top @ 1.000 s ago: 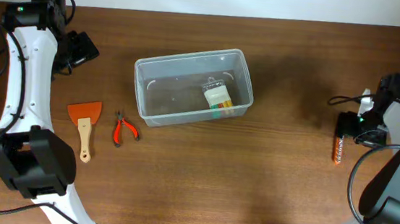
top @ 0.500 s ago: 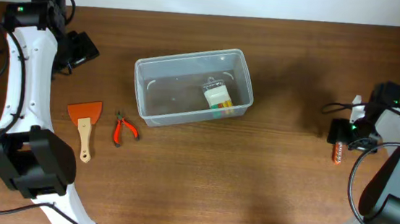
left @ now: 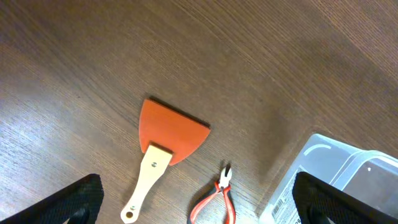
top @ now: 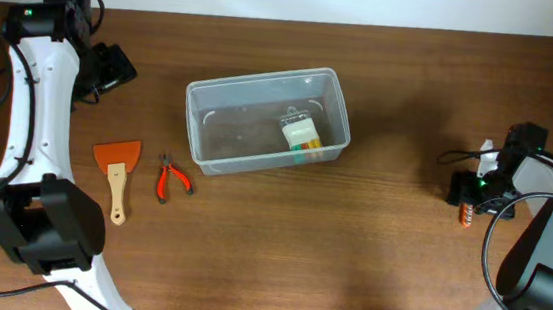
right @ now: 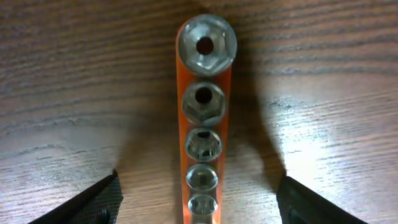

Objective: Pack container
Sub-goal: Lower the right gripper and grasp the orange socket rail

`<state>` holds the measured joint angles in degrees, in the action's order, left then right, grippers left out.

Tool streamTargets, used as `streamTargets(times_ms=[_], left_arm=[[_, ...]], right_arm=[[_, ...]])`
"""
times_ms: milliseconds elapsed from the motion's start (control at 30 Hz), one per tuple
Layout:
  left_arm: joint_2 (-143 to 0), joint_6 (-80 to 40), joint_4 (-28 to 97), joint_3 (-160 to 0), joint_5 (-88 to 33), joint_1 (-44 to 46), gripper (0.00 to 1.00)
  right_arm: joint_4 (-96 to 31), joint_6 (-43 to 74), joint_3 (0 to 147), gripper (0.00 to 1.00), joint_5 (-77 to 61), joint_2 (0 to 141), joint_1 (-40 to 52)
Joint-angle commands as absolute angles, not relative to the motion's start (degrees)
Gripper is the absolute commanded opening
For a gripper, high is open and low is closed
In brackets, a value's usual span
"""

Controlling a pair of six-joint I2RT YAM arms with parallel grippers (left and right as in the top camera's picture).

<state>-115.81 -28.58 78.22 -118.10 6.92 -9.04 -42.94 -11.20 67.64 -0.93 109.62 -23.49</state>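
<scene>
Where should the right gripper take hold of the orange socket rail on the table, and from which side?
Across its narrow width, coming straight down from above. The socket rail lies flat on the table, long and thin, sockets upright in one row, so its two long sides suit the fingers. The right gripper hangs open over it.

Frame edges crop the container (left: 348,180) and socket rail (right: 204,102).

One clear plastic container (top: 243,132); one white-and-green packet (top: 299,135); one orange scraper (top: 116,171) with a wooden handle; one pair of red-handled pliers (top: 172,178); one orange socket rail (right: 203,124), five sockets (right: 206,45) showing at the right wrist.
</scene>
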Motion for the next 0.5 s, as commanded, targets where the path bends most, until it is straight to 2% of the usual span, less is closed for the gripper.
streamTargets(times_ms=[0, 67, 167, 200, 300, 433, 467], left_arm=[[-114.93, -29.28, 78.11, -118.72, 7.35, -9.17, 0.99], [-114.96, -29.28, 78.11, -118.72, 7.35, -9.17, 0.99], [-114.96, -29.28, 78.11, -118.72, 7.33, -9.17, 0.99], [-114.96, -29.28, 78.11, -118.72, 7.33, -9.17, 0.99], [-114.96, -29.28, 78.11, -118.72, 7.33, -9.17, 0.99], [-114.93, -29.28, 78.11, -118.72, 7.33, -9.17, 0.99], [-114.93, -29.28, 78.11, -118.72, 7.33, -9.17, 0.99]], right_arm=[[-41.60, -11.51, 65.82, 0.80, -1.28, 110.48, -23.66], [-41.58, -11.11, 65.32, 0.80, -1.30, 110.54, -23.66], [-41.58, -11.11, 65.14, 0.62, -1.26, 110.54, -23.66], [-41.58, -11.11, 65.14, 0.59, -1.23, 110.54, -23.66], [-41.56, -11.09, 65.14, 0.40, -1.04, 110.54, -23.66], [-41.58, -11.03, 65.21, 0.28, -1.04, 110.54, -23.66], [-41.63, -10.20, 65.34, 0.21, -0.99, 110.52, -23.66]])
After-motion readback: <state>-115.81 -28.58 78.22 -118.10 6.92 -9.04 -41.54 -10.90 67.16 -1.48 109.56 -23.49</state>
